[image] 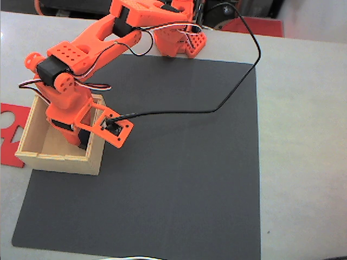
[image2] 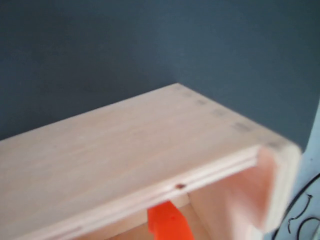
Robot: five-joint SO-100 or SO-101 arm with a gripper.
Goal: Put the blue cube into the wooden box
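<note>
Flanking wooden box: red sheet.

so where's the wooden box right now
In the fixed view the wooden box sits at the left edge of the dark mat, beside the red sheet, with the orange arm reaching down into it.

A pale grey table carries a dark mat, with a red cut-out sheet at its left edge.
</note>
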